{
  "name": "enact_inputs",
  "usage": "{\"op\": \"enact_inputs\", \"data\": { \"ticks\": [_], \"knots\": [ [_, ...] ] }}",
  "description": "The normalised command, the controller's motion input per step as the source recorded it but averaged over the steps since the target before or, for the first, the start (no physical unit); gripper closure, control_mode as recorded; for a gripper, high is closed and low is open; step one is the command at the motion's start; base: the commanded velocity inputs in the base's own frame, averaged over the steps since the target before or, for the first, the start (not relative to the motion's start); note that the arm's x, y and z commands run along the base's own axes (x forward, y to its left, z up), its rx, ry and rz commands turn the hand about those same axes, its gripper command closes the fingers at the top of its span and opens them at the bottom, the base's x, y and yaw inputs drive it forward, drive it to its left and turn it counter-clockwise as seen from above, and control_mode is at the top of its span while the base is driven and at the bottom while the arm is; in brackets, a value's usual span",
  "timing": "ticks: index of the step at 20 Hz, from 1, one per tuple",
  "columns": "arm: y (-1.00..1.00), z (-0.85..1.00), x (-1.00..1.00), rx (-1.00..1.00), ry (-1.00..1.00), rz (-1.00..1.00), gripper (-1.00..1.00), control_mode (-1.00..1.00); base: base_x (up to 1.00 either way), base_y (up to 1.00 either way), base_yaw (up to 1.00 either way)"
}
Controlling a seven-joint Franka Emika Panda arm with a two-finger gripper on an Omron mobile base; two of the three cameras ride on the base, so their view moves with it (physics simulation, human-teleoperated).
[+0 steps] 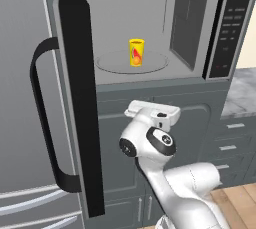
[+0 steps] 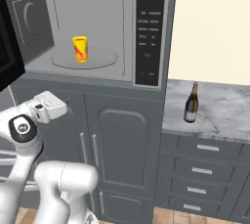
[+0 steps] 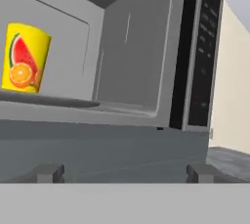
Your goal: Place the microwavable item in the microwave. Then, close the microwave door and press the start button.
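Yellow cup-like container (image 1: pixel 136 52) with red and orange fruit marks on its side stands upright on the round turntable (image 1: pixel 112 64) inside the large grey built-in microwave (image 1: pixel 197 28), near the middle of the plate and well apart from the cavity walls. In the hand view a watermelon slice and an orange show on its side. The wide grey microwave door (image 1: pixel 77 93) with its black curved vertical handle (image 1: pixel 42 115) is swung fully open to the left. The black control panel (image 2: pixel 149 34) with cyan clock digits sits to the right of the cavity. The white arm's tool (image 3: pixel 125 171) is below the microwave's front edge, outside the cavity, with its two fingertips (image 3: pixel 47 173) spread wide apart and nothing between them. On the marbled grey counter (image 2: pixel 224 115) to the right, a dark glass wine bottle (image 2: pixel 192 103) with a pale label stands upright.
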Motion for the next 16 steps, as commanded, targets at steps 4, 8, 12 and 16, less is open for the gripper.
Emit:
{"op": "enact_inputs", "data": {
  "ticks": [4, 8, 12, 16],
  "knots": [
    [0.64, -0.4, -0.25, -0.28, -0.06, -0.09, -1.0, -1.0, 0.0, 0.0, 0.0],
    [0.33, -0.54, -0.48, -0.18, -0.03, 0.0, -1.0, -1.0, 0.0, 0.0, 0.0],
    [0.88, -0.23, -0.75, -0.02, -0.2, 0.02, -1.0, -1.0, 0.0, 0.0, 0.0],
    [1.0, -0.11, -0.41, 0.0, -0.27, 0.0, -1.0, -1.0, 0.0, 0.0, 0.0]
  ]
}}
